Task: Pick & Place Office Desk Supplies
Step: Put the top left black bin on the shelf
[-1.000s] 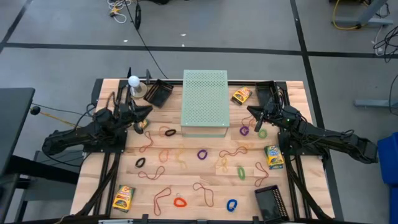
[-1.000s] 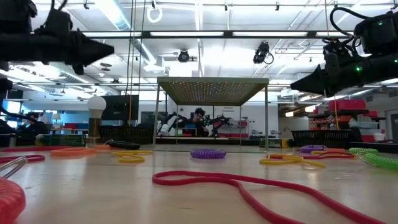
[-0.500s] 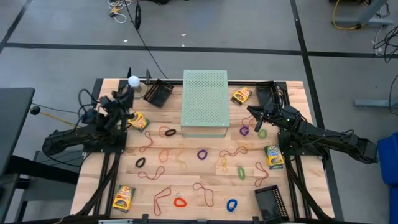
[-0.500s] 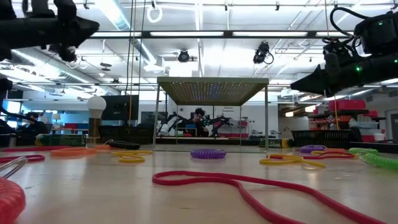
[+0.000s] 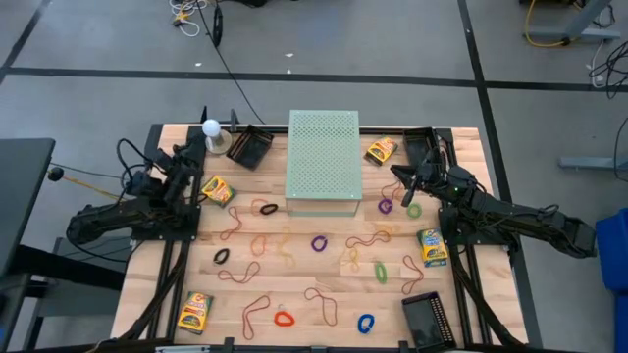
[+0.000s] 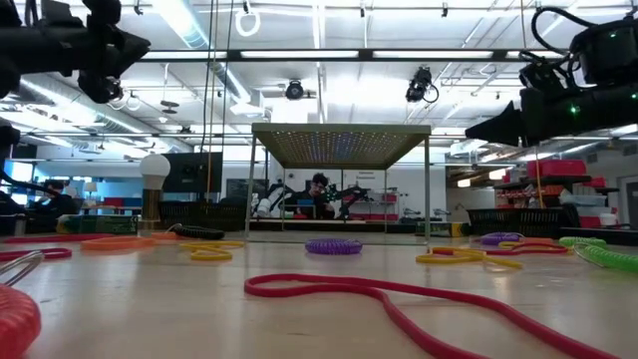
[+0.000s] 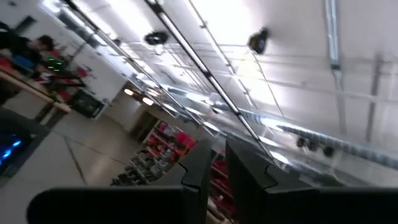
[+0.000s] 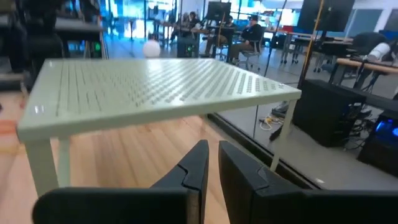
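Over the tabletop's (image 5: 294, 284) left rear part, the left gripper (image 5: 184, 157) is raised and points up and away from the wood; its wrist view shows ceiling lights and the far side of the room past its fingers (image 7: 205, 168), which stand narrow with a thin gap and nothing between them. A crayon box (image 5: 217, 189) lies just beside it, toward the middle. The right gripper (image 5: 399, 177) hovers at the right rear, fingers (image 8: 198, 163) likewise narrow and empty, facing the pale-green perforated box (image 8: 149, 90); a purple loop (image 5: 386, 206) and a green loop (image 5: 414, 209) lie just below it. Orange-brown rubber bands (image 5: 368, 239) are scattered across the middle. Both the high view and the low view show these; the low view shows a red band (image 6: 419, 309) up close.
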`<state>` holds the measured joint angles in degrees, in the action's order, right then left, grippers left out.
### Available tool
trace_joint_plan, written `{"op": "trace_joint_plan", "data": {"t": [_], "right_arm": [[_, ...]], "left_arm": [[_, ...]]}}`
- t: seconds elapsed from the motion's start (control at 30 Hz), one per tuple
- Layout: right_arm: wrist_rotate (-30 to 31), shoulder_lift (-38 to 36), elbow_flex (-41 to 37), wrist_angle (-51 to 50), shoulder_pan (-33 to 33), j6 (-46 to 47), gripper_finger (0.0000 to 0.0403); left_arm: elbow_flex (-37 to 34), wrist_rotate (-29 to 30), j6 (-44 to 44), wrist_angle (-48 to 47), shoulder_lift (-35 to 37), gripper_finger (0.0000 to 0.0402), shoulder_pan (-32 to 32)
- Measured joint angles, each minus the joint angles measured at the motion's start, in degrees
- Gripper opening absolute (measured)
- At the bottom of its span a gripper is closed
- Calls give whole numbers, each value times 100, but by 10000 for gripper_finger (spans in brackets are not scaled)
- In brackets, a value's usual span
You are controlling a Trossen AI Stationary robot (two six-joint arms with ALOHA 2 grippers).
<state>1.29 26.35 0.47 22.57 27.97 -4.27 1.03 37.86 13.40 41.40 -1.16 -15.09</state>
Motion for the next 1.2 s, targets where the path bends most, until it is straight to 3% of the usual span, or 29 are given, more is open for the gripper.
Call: {"op": "trace_joint_plan", "data": {"t": [0.17,0.3,0.4,0.5,0.57,0.9,1.13,1.2], "right_arm": [[5,-1,-2,745,-2,910,48],[319,0,-2,1367,-2,990,48],[690,0,-2,1811,-5,1002,48],[1230,2,-2,2090,-4,1071,48],[1410,2,-2,2299,-2,1216,48],[1469,-13,218,2487,-4,1289,5],[1176,91,243,2090,-2,1276,9],[1164,198,243,2246,-3,1639,6]], "left_arm": [[273,172,385,-61,-73,57,0],[715,-134,1172,-1994,-284,30,4],[1215,-822,1882,-3618,-673,7,1],[1603,-1383,2084,-4529,-1365,5,12],[1862,-1444,2366,-4867,-1902,5,13],[3461,-1688,2954,-6476,-4961,9,-54],[4144,-2005,2879,-6800,-6570,19,-433],[4335,-2085,2711,-6895,-6918,22,-579]]}}
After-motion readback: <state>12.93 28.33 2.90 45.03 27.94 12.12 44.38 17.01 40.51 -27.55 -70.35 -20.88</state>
